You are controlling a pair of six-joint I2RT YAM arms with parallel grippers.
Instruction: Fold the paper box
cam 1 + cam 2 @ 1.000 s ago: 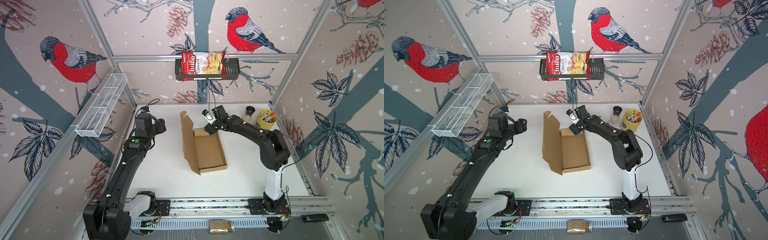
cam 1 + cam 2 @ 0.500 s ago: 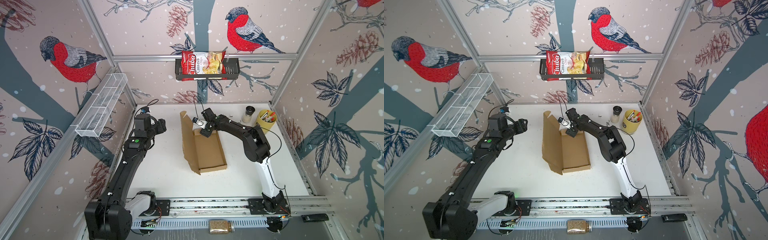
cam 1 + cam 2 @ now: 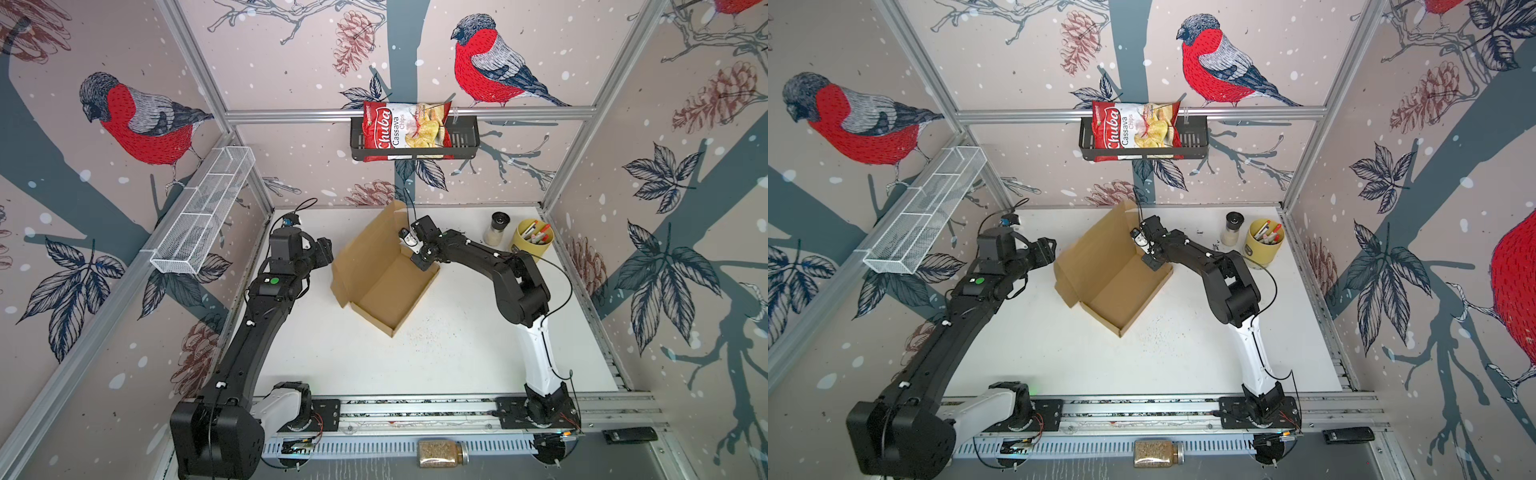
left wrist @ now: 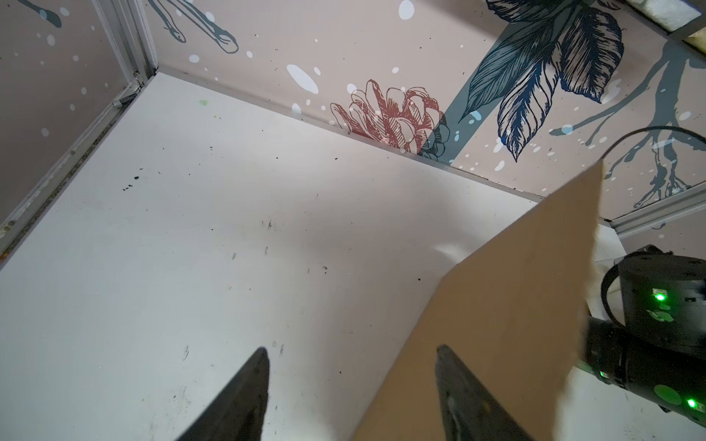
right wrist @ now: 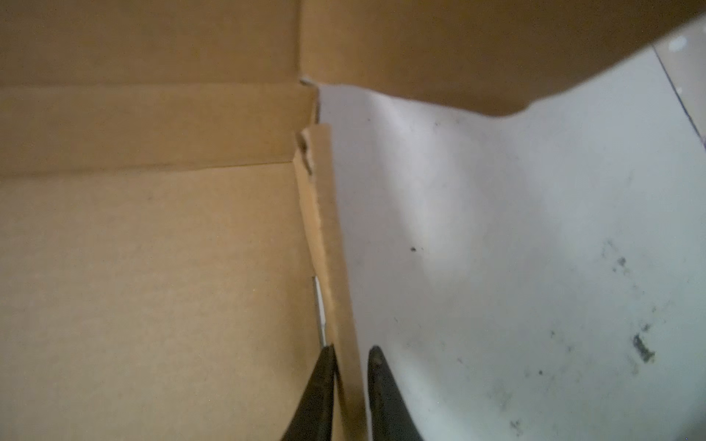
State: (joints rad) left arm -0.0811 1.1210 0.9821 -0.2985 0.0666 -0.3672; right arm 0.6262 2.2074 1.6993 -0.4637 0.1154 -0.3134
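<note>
Left gripper point(image 4: 349, 378): jaws wide apart, nothing between them. It hovers well above the white table point(image 3: 457, 357), just beside the outer face of the lid point(image 4: 515, 305). Judged: waiting there while the right gripper handles the box.

Paper box point(image 3: 390, 291): mid-table, toward the back wall, skewed to the table edges. The tray rests flat, and the lid stands roughly upright along the tray's left long side. Front and right walls are up; closing is not yet done.

Right gripper point(image 5: 351, 353): at the tray's far corner near the lid hinge. One finger is inside the tray and one outside, pinched onto the short side wall point(image 5: 324, 229). Judged: this hold keeps that wall erect and gives a handle on a light box that would otherwise slide on the smooth table.

Further right, a shaker point(image 3: 496, 228) and a yellow cup point(image 3: 534, 245) of pens stand well apart from the box, so they are no obstruction.
</note>
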